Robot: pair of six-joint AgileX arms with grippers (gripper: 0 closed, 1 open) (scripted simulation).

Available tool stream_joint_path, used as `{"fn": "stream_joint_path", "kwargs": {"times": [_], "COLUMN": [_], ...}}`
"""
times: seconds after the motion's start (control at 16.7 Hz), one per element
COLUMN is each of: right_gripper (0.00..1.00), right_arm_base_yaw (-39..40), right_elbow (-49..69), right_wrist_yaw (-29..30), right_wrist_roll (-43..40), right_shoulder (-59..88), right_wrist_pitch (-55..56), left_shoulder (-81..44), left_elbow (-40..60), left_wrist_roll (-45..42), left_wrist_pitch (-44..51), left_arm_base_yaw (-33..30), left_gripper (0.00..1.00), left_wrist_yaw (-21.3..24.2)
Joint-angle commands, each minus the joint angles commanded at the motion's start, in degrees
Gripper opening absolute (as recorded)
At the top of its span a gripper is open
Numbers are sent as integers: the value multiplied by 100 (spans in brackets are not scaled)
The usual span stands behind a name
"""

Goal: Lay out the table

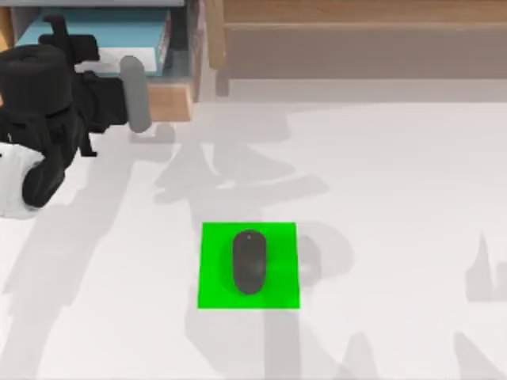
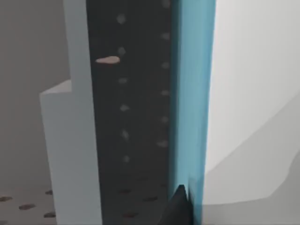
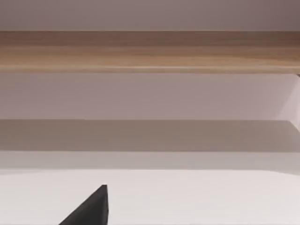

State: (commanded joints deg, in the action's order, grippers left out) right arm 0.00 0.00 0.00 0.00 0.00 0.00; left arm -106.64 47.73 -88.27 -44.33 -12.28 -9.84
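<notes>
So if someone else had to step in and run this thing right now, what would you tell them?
Left pincer: up at the shelf unit at the table's far left, right by a blue book. Whether it grips anything can't be made out.
Right arm: parked, its pincer tip low over the table and facing the wooden unit.
Done: a dark mouse lies on the green mat at the table's middle.
Left: likely bringing the book out onto the table.

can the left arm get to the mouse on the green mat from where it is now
Probably yes. The left hand is up at the far left by the wooden shelf, and the white table between it and the mouse on the green mat looks bare, so nothing seems in the way.
</notes>
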Motion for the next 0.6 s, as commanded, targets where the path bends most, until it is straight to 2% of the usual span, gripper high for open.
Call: {"fn": "stream_joint_path", "kwargs": {"times": [0.3, 0.6], "right_gripper": [100, 100], "right_arm_base_yaw": [0, 0], "right_elbow": [0, 0], "right_wrist_yaw": [0, 0], "right_wrist_roll": [0, 0], "right_shoulder": [0, 0], "right_wrist_pitch": [0, 0], "left_shoulder": [-108, -108], "left_elbow": [99, 99], "left_wrist_roll": [-9, -9], "left_wrist_pitch": [23, 23], "left_arm_base_yaw": [3, 3], "left_gripper": [0, 38], "left_wrist_yaw": [27, 27]}}
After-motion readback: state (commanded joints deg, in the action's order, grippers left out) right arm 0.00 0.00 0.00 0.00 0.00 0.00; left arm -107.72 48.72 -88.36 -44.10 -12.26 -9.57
